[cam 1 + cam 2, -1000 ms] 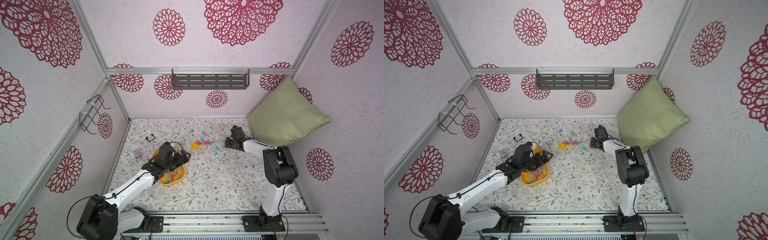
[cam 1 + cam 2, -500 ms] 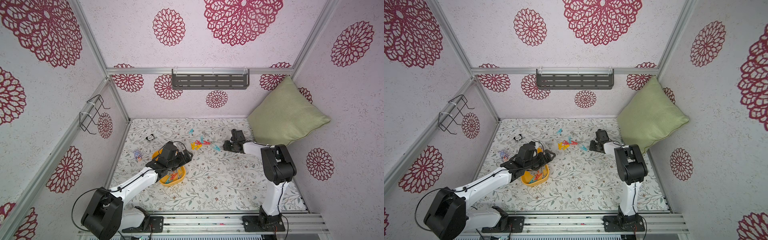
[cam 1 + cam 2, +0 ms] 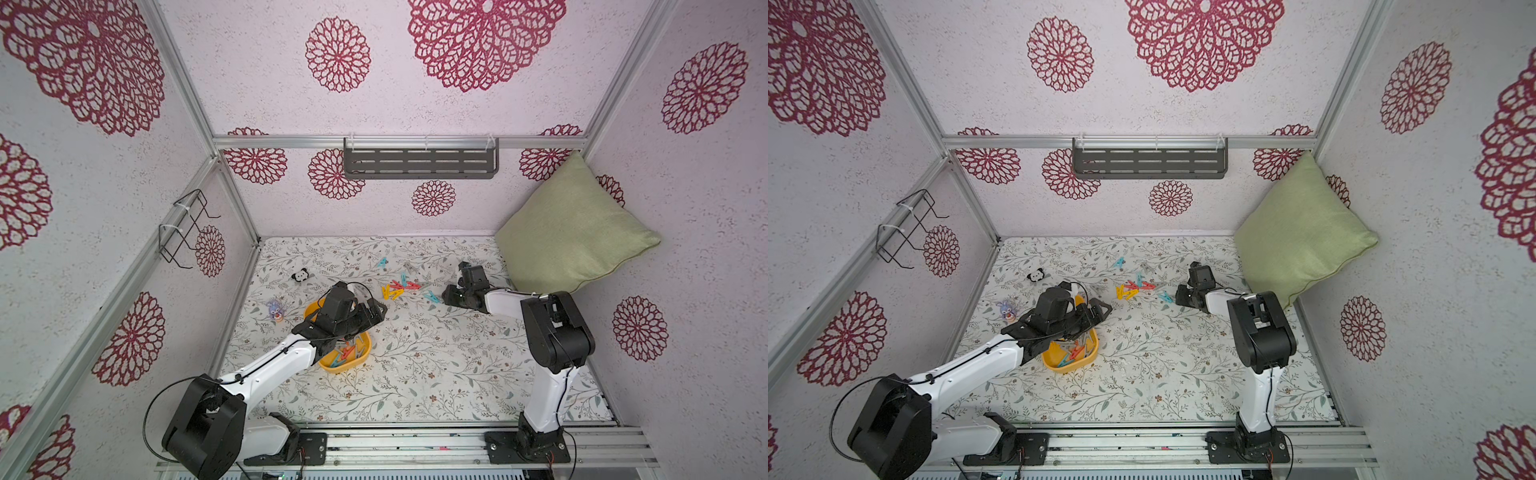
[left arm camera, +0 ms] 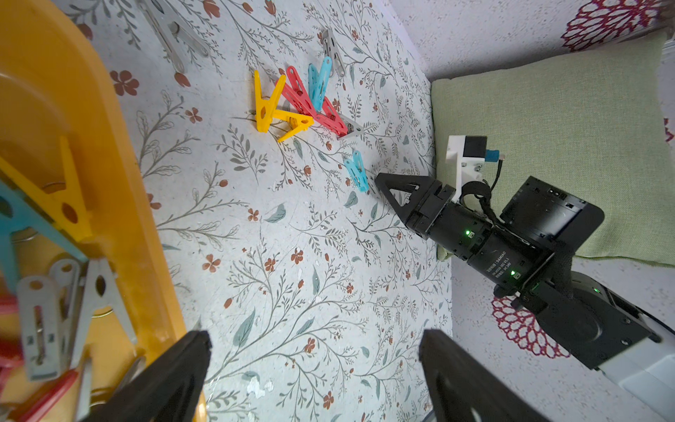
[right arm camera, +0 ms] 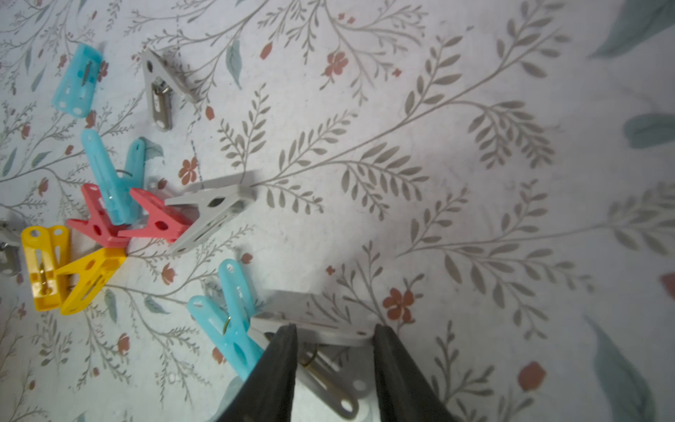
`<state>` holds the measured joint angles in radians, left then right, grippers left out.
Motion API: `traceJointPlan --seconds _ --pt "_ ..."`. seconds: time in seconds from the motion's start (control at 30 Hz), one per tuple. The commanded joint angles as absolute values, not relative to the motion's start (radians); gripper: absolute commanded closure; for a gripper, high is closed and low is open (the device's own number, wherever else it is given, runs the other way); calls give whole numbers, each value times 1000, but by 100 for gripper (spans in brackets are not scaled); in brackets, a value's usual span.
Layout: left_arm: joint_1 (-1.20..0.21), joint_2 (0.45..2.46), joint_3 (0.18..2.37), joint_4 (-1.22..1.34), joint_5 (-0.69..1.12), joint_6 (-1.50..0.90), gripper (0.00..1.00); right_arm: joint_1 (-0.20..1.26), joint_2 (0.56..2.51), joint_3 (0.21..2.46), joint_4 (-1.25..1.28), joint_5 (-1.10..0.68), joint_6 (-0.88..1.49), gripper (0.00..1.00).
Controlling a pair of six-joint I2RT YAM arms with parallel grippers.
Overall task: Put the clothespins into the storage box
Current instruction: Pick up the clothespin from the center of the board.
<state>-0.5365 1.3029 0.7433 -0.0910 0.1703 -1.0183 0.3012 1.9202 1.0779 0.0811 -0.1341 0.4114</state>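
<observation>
The storage box (image 3: pixel 332 369) sits on the floral tabletop (image 3: pixel 436 365) left of centre in both top views, partly under the left arm. It holds a heap of clothespins (image 3: pixel 347 353) in red, teal, grey and yellow. The left claw (image 3: pixel 374 313) hovers at the box's upper right rim, and the left wrist view shows its jaws spread wide with nothing between them. Up and to the right, near the middle of the frame, a loose cluster (image 3: pixel 399 289) of yellow, red, teal and grey pegs lies on the tabletop. A back teal peg (image 3: pixel 382 262) and a back grey peg (image 3: pixel 409 267) lie apart, higher in the frame. A lone teal peg (image 3: pixel 432 296) lies just beside the right claw (image 3: pixel 446 297), which is down low, right of the cluster. In the right wrist view its fingers (image 5: pixel 281 358) stand partly apart with a near grey peg (image 5: pixel 328 329) between them; I cannot tell whether they press on it. A panda toy (image 3: pixel 300 275) and a purple figure (image 3: pixel 274 309) lie left of the box. A green cushion (image 3: pixel 573 237) leans at the right wall.
</observation>
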Motion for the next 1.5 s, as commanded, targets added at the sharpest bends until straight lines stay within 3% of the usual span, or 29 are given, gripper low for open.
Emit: traceJointPlan --seconds 0.0,0.6,1.07,1.47 --pt "-551 1310 735 -63 166 -1015 3 323 1859 1053 73 -150 434 60" --pt "-570 1319 734 -55 155 -1023 3 390 1742 949 117 -154 474 56" --pt "-578 1298 723 -69 138 -1026 3 409 1767 980 50 -67 397 56" --pt "-583 1290 718 -73 132 -1030 3 426 1878 1050 15 -73 365 67"
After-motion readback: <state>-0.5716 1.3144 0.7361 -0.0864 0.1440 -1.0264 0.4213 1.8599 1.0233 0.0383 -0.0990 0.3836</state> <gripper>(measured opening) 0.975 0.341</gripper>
